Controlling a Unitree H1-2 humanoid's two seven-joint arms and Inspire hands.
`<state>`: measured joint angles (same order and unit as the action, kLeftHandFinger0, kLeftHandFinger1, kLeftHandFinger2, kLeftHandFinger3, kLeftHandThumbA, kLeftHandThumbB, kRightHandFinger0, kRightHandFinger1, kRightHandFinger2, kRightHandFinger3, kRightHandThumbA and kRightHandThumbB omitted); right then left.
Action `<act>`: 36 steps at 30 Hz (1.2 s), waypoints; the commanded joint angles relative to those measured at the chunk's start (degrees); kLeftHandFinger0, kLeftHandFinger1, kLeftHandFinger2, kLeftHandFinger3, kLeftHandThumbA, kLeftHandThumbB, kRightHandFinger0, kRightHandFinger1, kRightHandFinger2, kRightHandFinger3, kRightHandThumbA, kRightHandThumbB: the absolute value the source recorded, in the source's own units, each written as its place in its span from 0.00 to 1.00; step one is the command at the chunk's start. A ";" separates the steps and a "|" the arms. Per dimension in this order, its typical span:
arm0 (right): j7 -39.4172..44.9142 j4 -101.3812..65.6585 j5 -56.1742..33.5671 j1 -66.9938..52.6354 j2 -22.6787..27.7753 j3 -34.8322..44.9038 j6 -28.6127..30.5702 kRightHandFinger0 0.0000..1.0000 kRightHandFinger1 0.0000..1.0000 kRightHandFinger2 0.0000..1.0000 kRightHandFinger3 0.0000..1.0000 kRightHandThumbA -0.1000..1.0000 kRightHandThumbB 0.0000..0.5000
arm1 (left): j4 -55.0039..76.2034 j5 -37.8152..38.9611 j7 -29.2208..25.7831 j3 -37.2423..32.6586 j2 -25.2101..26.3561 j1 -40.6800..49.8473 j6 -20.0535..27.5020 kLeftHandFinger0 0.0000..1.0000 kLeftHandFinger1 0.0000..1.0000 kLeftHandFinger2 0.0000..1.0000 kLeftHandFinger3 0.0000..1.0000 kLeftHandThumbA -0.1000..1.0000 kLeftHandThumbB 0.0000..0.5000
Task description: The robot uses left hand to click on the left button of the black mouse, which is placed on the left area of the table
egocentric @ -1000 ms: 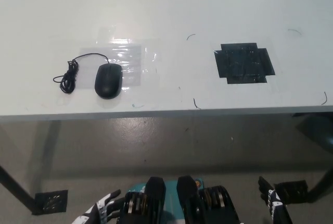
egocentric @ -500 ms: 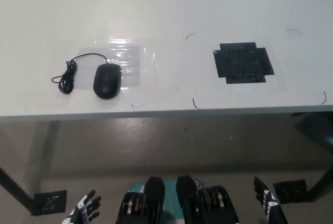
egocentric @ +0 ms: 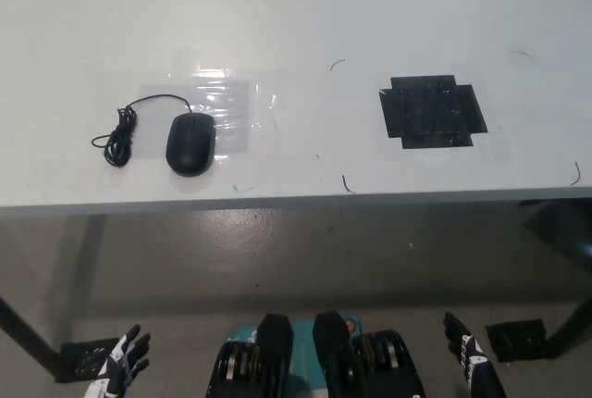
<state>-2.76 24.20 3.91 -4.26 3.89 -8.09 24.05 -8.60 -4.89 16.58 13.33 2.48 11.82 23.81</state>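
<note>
— Where does the black mouse (egocentric: 191, 143) sit?
— On the worktop (egocentric: 305, 9), left part, its cable (egocentric: 118, 131) coiled beside it; untouched.
— And the left hand (egocentric: 120, 364)?
— Low, below the worktop edge, fingers apart, holding nothing; the right hand (egocentric: 465, 355) likewise — the reach looks barely begun; next it must rise over the left button.

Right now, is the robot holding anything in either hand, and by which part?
Nothing is held. The left hand and right hand are both open, low below the table edge, far from the black mouse.
</note>
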 commanded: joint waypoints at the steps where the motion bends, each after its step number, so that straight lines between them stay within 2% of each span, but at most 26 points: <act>1: -0.24 -1.35 -0.13 1.20 0.37 -0.25 2.88 1.00 1.00 1.00 1.00 1.00 0.53 | 0.01 1.33 -3.71 -1.34 0.85 0.00 3.12 1.00 1.00 1.00 1.00 1.00 0.54; 4: -0.55 -1.41 0.54 0.99 0.36 -0.62 2.88 1.00 1.00 1.00 1.00 1.00 0.53 | -0.09 1.79 -3.90 -1.97 1.46 0.58 3.12 1.00 1.00 1.00 1.00 1.00 0.50; 6: -0.76 -1.40 0.74 1.03 0.44 -0.74 2.88 1.00 1.00 1.00 1.00 1.00 0.53 | -0.55 1.88 -3.91 -2.22 1.67 0.43 3.12 1.00 1.00 1.00 1.00 1.00 0.51; 7: -0.73 -1.39 0.57 1.04 0.38 -0.70 2.88 1.00 1.00 1.00 1.00 1.00 0.52 | -0.90 1.75 -4.02 -2.21 1.62 0.36 3.12 1.00 1.00 1.00 1.00 1.00 0.55; 8: -0.58 -1.39 0.42 1.05 0.38 -0.71 2.88 1.00 1.00 1.00 1.00 1.00 0.52 | -0.69 1.54 -4.12 -2.37 1.58 0.44 2.16 1.00 1.00 1.00 1.00 1.00 0.48; 11: -0.27 -1.21 0.21 1.38 0.34 -0.85 2.88 1.00 1.00 1.00 1.00 1.00 0.55 | -0.61 1.05 -4.61 -2.58 1.80 0.41 1.12 1.00 1.00 1.00 1.00 1.00 0.45; 15: -0.05 -0.83 0.11 1.86 0.18 -0.96 2.88 1.00 1.00 1.00 1.00 1.00 0.58 | -0.29 0.31 -5.19 -2.93 2.24 0.44 -0.13 1.00 1.00 1.00 1.00 1.00 0.48; 18: -0.61 -0.90 0.69 1.93 0.42 -1.35 2.88 1.00 1.00 1.00 1.00 1.00 0.55 | -0.24 -2.40 -6.64 -3.39 2.66 0.46 -0.63 1.00 1.00 1.00 1.00 1.00 0.50; 20: -0.13 -0.67 -0.01 2.04 0.27 -1.18 2.88 1.00 1.00 1.00 1.00 1.00 0.55 | 0.34 -4.61 -6.75 -4.23 3.56 0.37 -3.14 1.00 1.00 1.00 1.00 1.00 0.42; 21: -0.11 -0.65 -0.06 2.05 0.27 -1.19 2.88 1.00 1.00 1.00 1.00 1.00 0.56 | 0.38 -4.69 -6.89 -4.39 3.67 0.38 -3.34 1.00 1.00 1.00 1.00 1.00 0.42; 23: -0.27 -0.98 0.45 1.46 0.42 -1.65 2.88 1.00 1.00 1.00 1.00 1.00 0.56 | 1.26 -3.62 -6.66 -4.75 3.78 1.27 -5.54 1.00 1.00 1.00 1.00 1.00 0.45; 27: -0.25 -0.68 0.37 1.99 0.61 -1.78 2.88 1.00 1.00 1.00 1.00 1.00 0.54 | 0.93 -2.54 -7.76 -4.70 3.41 1.06 -3.41 1.00 1.00 1.00 1.00 1.00 0.53; 29: -0.28 -0.67 0.55 2.16 0.74 -1.92 2.88 1.00 1.00 1.00 1.00 1.00 0.55 | 0.76 -2.31 -7.91 -4.76 3.44 1.03 -2.71 1.00 1.00 1.00 1.00 1.00 0.52; 32: -0.28 -1.12 0.35 1.56 0.88 -1.92 2.88 1.00 1.00 1.00 1.00 1.00 0.53 | 0.25 -3.06 -8.33 -5.08 3.48 1.30 -1.99 1.00 1.00 1.00 1.00 1.00 0.48; 34: -0.27 -1.35 0.31 1.35 0.96 -1.92 2.88 1.00 1.00 1.00 1.00 1.00 0.53 | 0.16 -3.67 -8.59 -5.40 3.61 1.46 -1.92 1.00 1.00 1.00 1.00 1.00 0.40; 36: -0.17 -1.35 0.24 1.38 0.98 -1.92 2.88 1.00 1.00 1.00 1.00 1.00 0.55 | 0.20 -4.58 -9.12 -5.59 3.75 1.58 -2.66 1.00 1.00 1.00 1.00 1.00 0.28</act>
<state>-2.74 24.21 4.00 -3.08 4.34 -9.67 24.07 -9.29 -7.83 10.34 8.44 5.37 12.60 20.62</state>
